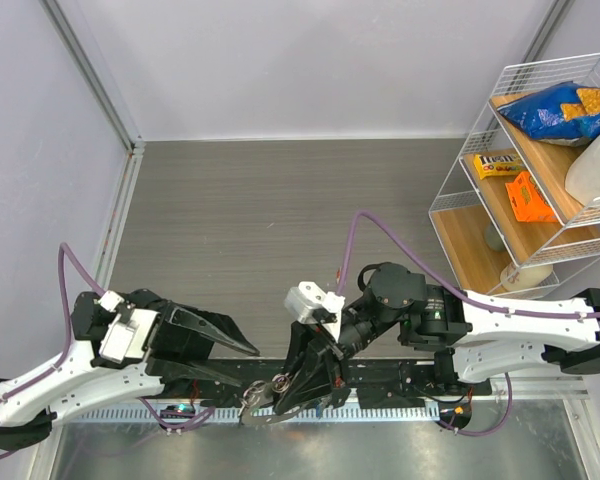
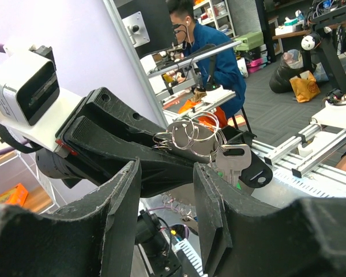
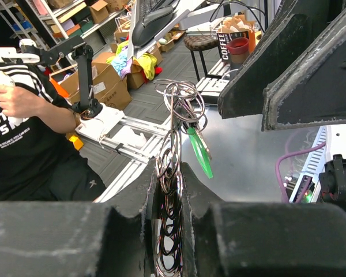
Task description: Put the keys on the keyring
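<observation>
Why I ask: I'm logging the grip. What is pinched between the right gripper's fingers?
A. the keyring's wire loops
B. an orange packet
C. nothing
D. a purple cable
A: in the right wrist view the right gripper is closed on the keyring, with a green key hanging from its loops.

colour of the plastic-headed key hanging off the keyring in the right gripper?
Green key, dangling from the keyring; clearest in the right wrist view.

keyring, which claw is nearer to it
Right. The right claw is shut on the keyring, pinching its rings. The left claw is open, facing the keyring from close by, not touching it.
</observation>
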